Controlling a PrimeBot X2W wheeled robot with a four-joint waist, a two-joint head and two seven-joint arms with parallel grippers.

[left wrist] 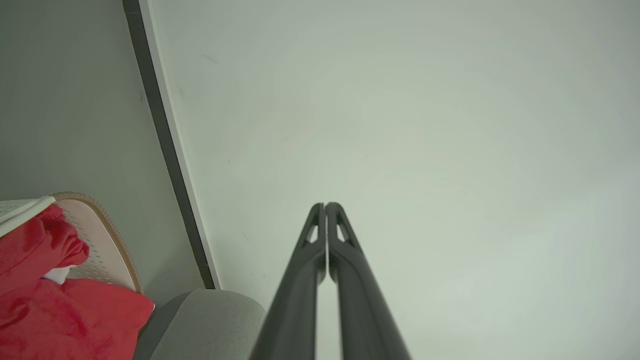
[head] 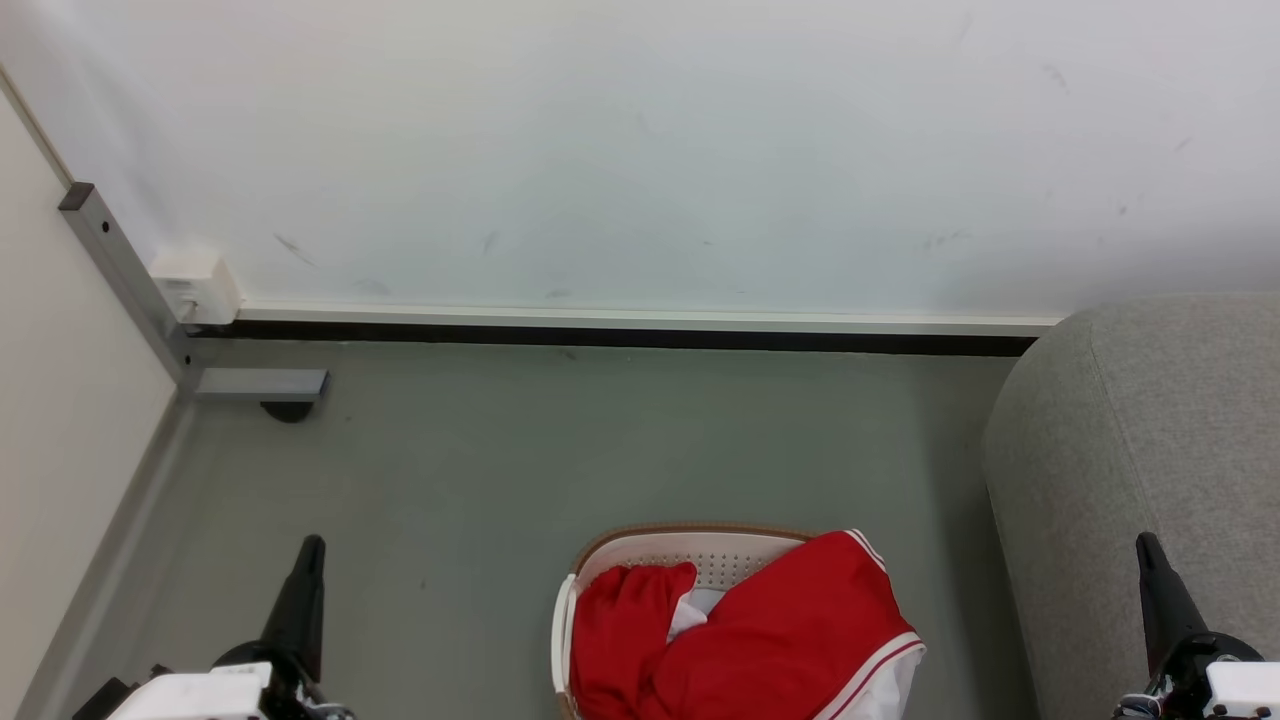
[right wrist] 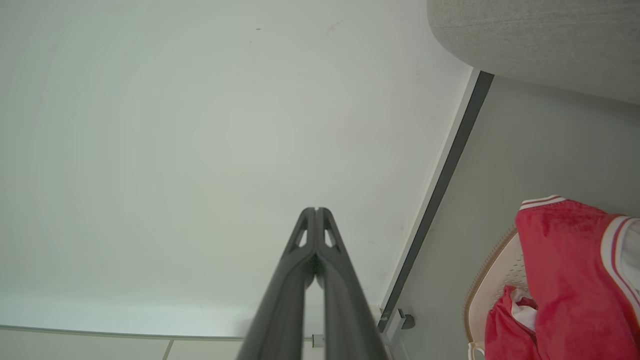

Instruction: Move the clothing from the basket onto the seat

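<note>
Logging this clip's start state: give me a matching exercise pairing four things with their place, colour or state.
Things:
1. clothing
2. basket
3. seat
4. left gripper

Descriptions:
a. shut, holding nothing
b. light grey, at the head view's right edge
c. red with white trim, heaped up, one piece hanging over a rim
d. cream with a brown band, standing on the floor

Pairs: 1-c; 2-d; 3-b; 4-a
</note>
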